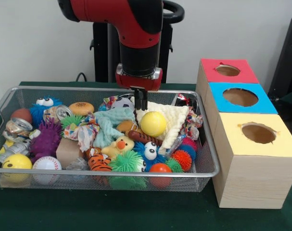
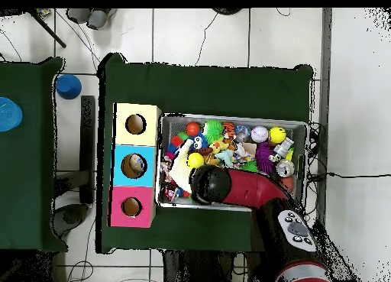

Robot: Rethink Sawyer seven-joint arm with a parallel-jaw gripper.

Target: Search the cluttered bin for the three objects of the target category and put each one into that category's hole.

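Searching step in hand, with nothing yet lifted out of the silver wire-mesh bin (image 1: 210,168) on the green-clothed surface (image 1: 136,211). Hand (image 1: 140,98) hanging from the red and black arm (image 1: 136,29) over the far middle of the bin, dark fingertips drawn nearly together and apparently empty, though hard to judge from the front and hidden under the arm from overhead. Tips poised just behind the smooth yellow ball (image 1: 153,123), which lies on the cream knitted cloth (image 1: 177,118), possibly brushing the cloth's upper edge. Target category not declared by anything in view; balls plentiful, among them a white baseball (image 1: 47,164), a yellow smiley ball (image 1: 16,162) and several spiky rubber ones. To the bin's side, just beside it, the wooden box with red, blue and yellow tops (image 1: 261,149), each top with one round hole, all three unobstructed. Next move likely calls for spreading the fingers, moving left to the soccer ball without snagging the cloth, then lifting clear of the rim before crossing to the matching hole.
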